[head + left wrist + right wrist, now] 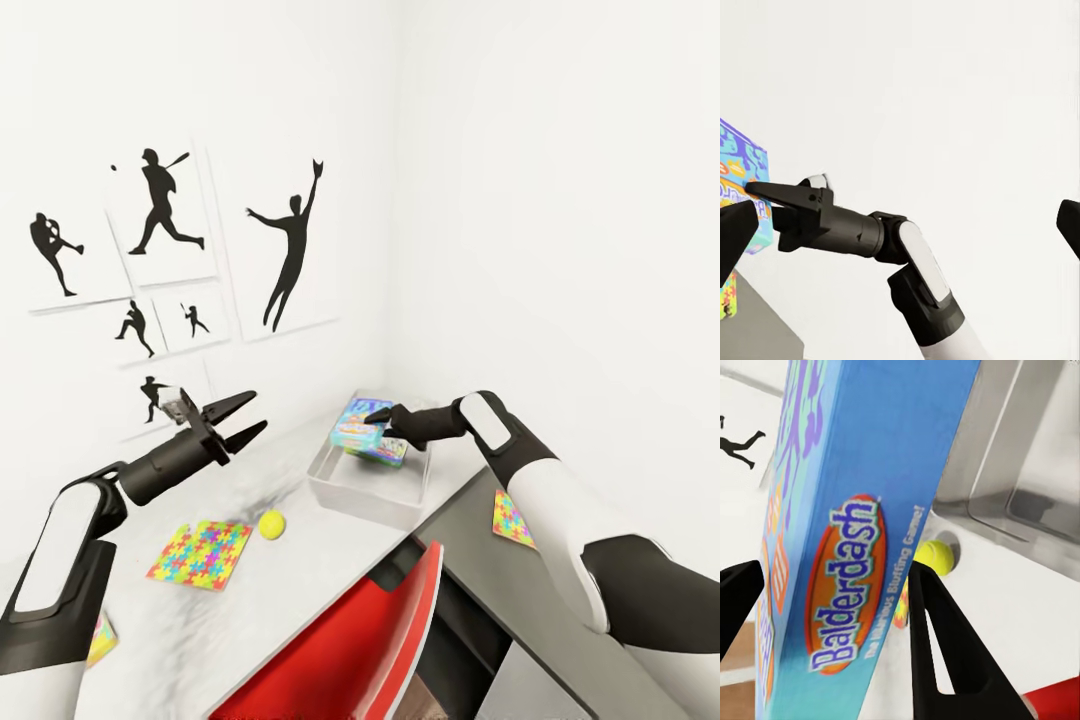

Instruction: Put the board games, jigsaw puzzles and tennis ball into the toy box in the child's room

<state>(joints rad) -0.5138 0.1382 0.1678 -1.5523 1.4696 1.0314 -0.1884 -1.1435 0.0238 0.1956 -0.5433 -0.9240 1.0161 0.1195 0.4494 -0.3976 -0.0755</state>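
Nearest the robot, at the counter's front edge, a red chair is tucked against the white counter, with a grey cabinet top beside it to the right. On that grey top, next to the right arm's white forearm, lies a small jigsaw puzzle. On the counter's left part a larger jigsaw puzzle lies flat, and the tennis ball sits just beside its right edge; another colourful flat piece peeks out by the left arm's elbow. Above these the left gripper hangs in the air with its two fingers spread apart and nothing between them. Farther back, the clear toy box stands on the counter near the corner of the room. Over its open top the right gripper is clamped on a blue Balderdash board game, held tilted with its lower end still above the box; the right wrist view shows the game pressed between both fingers, the tennis ball and a box wall beyond. On the far wall hang black silhouette pictures of ball players.
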